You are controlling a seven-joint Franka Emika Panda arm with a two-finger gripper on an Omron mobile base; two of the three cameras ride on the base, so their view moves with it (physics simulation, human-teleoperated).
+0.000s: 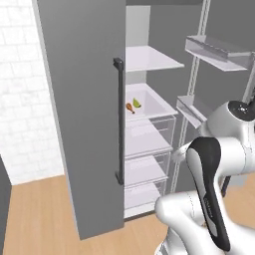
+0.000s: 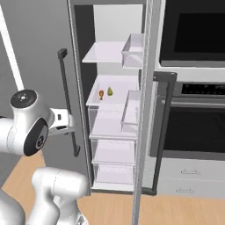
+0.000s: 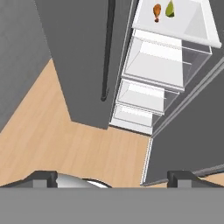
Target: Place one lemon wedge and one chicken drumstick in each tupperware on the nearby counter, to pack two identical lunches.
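Note:
A brown chicken drumstick (image 1: 130,107) (image 2: 101,94) (image 3: 156,11) and a yellow-green lemon wedge (image 1: 136,102) (image 2: 110,91) (image 3: 169,8) lie side by side on a white middle shelf (image 1: 154,107) of the open fridge. My gripper (image 3: 113,178) is open and holds nothing. It hangs well back from the fridge, in front of and higher than that shelf, above the wooden floor. Its two dark fingertips (image 3: 43,177) stand far apart. The tupperware and the counter are out of view.
The grey left fridge door (image 1: 84,114) with its long dark handle (image 1: 119,119) stands shut close to the arm. The right door with its bins (image 1: 214,50) is open. Clear drawers (image 2: 114,151) sit under the shelf. A black wall oven (image 2: 193,35) is to the right.

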